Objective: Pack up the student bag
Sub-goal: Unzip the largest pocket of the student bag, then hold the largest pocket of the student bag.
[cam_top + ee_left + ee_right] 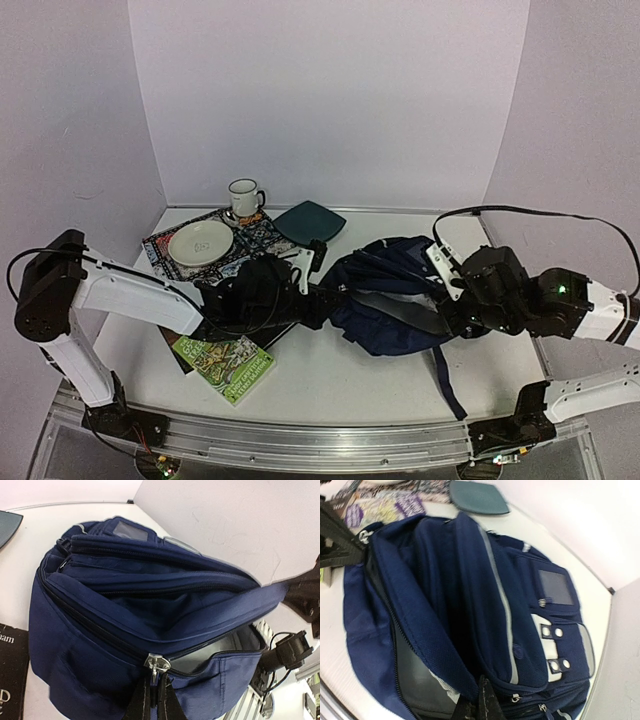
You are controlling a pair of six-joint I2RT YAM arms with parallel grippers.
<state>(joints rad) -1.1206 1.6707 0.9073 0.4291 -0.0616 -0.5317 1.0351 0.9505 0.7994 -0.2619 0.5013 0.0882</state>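
The student bag (385,295), a navy backpack, lies on its side mid-table with its main zipper partly undone and a grey lining showing. My left gripper (322,292) is at the bag's left end. In the left wrist view the left gripper (156,695) is shut on the metal zipper pull (158,663) of the bag (100,630). My right gripper (447,300) is at the bag's right end. In the right wrist view the right gripper (482,705) is pinched shut on the fabric rim of the opening of the bag (445,590). The bag is stretched between the two grippers.
A white mug (243,197) and white plate (200,241) sit on a patterned mat at back left. A dark teal square plate (310,220) lies behind the bag. A green book (228,362) lies on a black book under my left arm. A bag strap (447,385) trails toward the front edge.
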